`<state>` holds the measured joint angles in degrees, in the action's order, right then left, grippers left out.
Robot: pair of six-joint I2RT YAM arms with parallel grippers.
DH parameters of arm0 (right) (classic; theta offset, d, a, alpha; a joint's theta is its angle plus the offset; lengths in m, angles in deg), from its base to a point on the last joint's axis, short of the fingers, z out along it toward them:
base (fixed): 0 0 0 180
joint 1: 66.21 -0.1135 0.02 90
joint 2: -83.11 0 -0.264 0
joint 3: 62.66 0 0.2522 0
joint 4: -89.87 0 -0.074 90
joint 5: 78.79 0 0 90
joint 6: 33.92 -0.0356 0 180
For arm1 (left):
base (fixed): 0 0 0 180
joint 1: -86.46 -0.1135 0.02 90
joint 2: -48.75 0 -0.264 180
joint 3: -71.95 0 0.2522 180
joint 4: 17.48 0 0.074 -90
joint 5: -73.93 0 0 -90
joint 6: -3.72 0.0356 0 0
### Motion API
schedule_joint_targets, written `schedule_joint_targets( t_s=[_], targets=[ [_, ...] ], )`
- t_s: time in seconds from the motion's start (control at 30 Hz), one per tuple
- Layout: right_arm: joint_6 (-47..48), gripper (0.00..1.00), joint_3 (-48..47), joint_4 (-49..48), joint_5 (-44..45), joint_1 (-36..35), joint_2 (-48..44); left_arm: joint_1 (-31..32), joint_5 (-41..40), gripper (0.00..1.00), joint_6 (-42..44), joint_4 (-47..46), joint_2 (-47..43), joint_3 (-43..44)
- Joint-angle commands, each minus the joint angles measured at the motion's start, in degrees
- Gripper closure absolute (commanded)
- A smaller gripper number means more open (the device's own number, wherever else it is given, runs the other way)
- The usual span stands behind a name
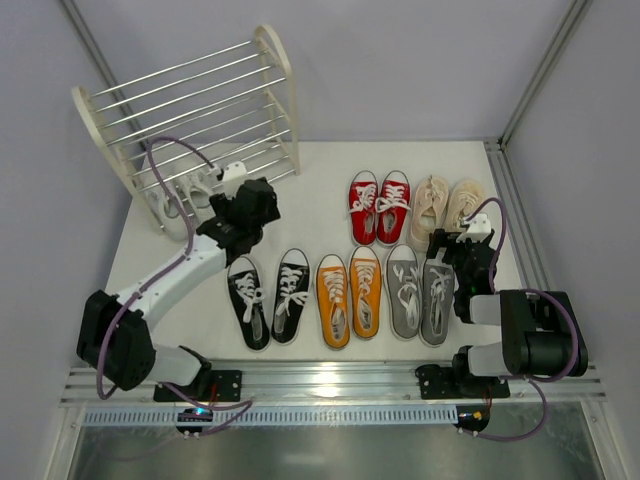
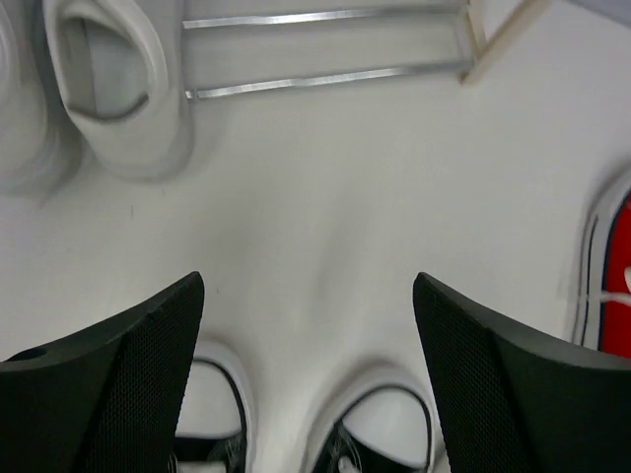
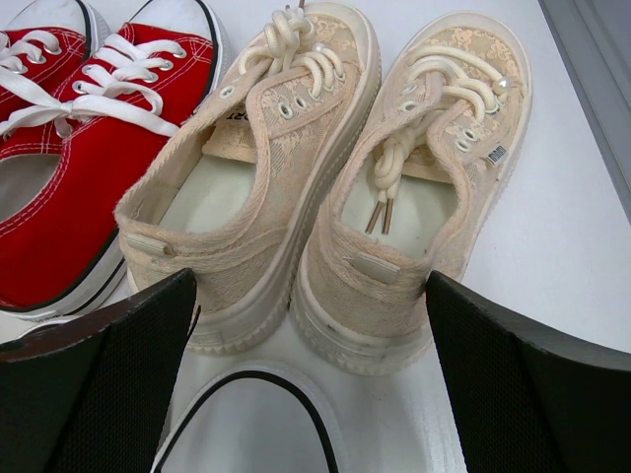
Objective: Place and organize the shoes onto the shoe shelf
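**Shoes (image 1: 365, 290) mostly on the table, both grippers empty: a fresh pick is due**

The white pair (image 1: 178, 196) sits at the near left foot of the shoe shelf (image 1: 288, 95); I cannot tell whether it rests on the lowest rods or on the table (image 1: 310, 210). Five pairs lie on the table, toes pointing far. The near row, left to right, is the black pair (image 1: 268, 298), orange pair (image 1: 348, 295) and grey pair (image 1: 420, 293). The far row on the right is the red pair (image 1: 378, 205) and beige pair (image 1: 447, 205).

The left gripper (image 2: 308, 296) hovers between the white pair and the black pair, jaws apart with nothing between them. The right gripper (image 3: 311, 281) hangs over the grey toes, jaws wide apart and empty, with the beige heels just beyond.

The black pair looks the natural next pick for the left arm.

- **Grip:** Take one shoe at a time. Lower one finger into the opening and the other outside the side wall, clear of the laces, because soft canvas will probably fold under a squeeze across the top.
- **Placing:** Set it beside the white pair, toe the same way, leaving room for its partner.
- **Beige pair:** These shoes sit pressed close together, so the right gripper should take an outer wall rather than force a finger between them.
- **Reach:** The shelf stands far left, a long reach for the right arm, so the arms should keep out of each other's way.
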<state>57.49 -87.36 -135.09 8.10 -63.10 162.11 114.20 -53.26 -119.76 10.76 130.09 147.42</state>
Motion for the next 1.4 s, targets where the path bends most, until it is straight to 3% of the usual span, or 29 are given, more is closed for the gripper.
schedule_joint_targets(
  t_s=[0.0,0.17,0.23,0.3,0.33,0.4,0.5,0.6,0.77,0.87,0.97,1.1,1.37],
  targets=[
    [-0.44,0.03,-1.01,-4.91,-0.14,-0.13,-0.69,7.73,-3.03,0.16,-15.28,17.49,-5.66,-2.9],
    [-0.44,0.03,-1.01,-5.0,-0.14,-0.04,-0.87,27.66,-14.29,0.14,-39.09,33.72,-10.5,-9.06],
    [-0.44,0.03,-1.01,-4.74,-0.14,-0.04,-0.78,32.79,-18.16,0.14,-47.25,36.92,-9.63,-9.68],
    [-0.44,0.03,-0.93,-4.91,-0.23,-0.04,-0.78,39.63,-19.75,0.13,-54.72,43.13,-5.96,-8.11],
    [-0.44,0.03,-0.93,-4.83,-0.23,-0.04,-0.69,39.66,-19.76,0.13,-54.77,45.79,-4.45,-6.88],
    [-0.44,0.03,-1.01,-4.92,-0.14,-0.04,-0.87,44.48,-22.56,0.12,-65.63,57.16,0.98,-4.16],
    [-0.44,0.03,-1.01,-4.83,-0.22,-0.04,-0.87,50.11,-25.47,0.1,-77.51,67.06,6.1,1.55],
    [-0.36,0.03,-1.01,-4.91,-0.14,-0.04,-0.87,51.27,-24.43,0.07,-78.76,69.2,9.62,1.84],
    [-0.36,0.03,-1.01,-4.83,-0.14,-0.13,-0.69,51.71,-22.31,0.09,-76.65,59.98,3.41,-5.45],
    [-0.44,0.03,-1.01,-4.83,-0.14,-0.13,-0.69,51.88,-22.49,0.09,-76.48,59.7,0.58,-8.01],
    [-0.44,0.03,-1.01,-4.91,-0.14,-0.13,-0.69,51.79,-22.4,0.09,-69.91,54.62,-0.83,-10.9],
    [-0.44,0.03,-1.01,-4.91,-0.22,-0.04,-0.87,51.79,-19.77,0.1,-60.49,39.0,-4.25,-15.83],
    [-0.44,0.03,-1.01,-4.91,-0.14,-0.21,-0.78,50.83,-17.74,0.11,-53.55,28.52,-4.7,-22.15]
  ],
)
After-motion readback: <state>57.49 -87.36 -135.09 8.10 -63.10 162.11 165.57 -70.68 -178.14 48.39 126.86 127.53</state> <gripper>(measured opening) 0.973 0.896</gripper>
